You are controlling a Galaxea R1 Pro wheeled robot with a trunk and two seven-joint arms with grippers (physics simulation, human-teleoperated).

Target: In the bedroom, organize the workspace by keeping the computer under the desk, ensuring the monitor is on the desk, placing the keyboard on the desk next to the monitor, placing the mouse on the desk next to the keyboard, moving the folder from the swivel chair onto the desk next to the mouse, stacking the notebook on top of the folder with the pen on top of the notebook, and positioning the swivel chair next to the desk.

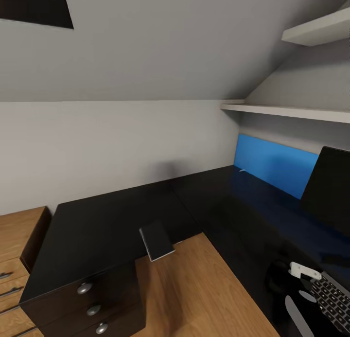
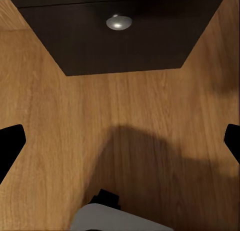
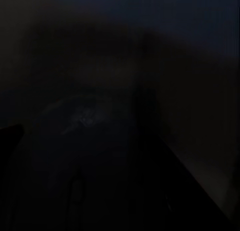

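Grey walls and a sloped ceiling close in the corner I'm looking at from the head camera, with two white shelves (image 1: 291, 112) up on the right. Below them the black L-shaped bench (image 1: 112, 220) wraps the corner, its drawer unit (image 1: 92, 303) with round silver knobs at lower left and a light wooden chest (image 1: 14, 259) just beside that. On the bench's inner edge lies the notebook (image 1: 156, 239), dark grey, one corner hanging over the wooden floor (image 1: 194, 288). Against the right wall I see a long blue panel (image 1: 274, 164) standing upright, mirrored in the glossy top, with the monitor (image 1: 328, 191) just in front of it. At the lower right corner sits the keyboard (image 1: 333, 295), a small white piece (image 1: 304, 270) near its upper end.

On the left wrist camera my left hand (image 2: 120, 141) is spread wide, its fingers (image 2: 10, 143) at the frame edges over the floor, facing the drawer unit (image 2: 125, 41). My right wrist camera is nearly black; I cannot tell that hand's state.
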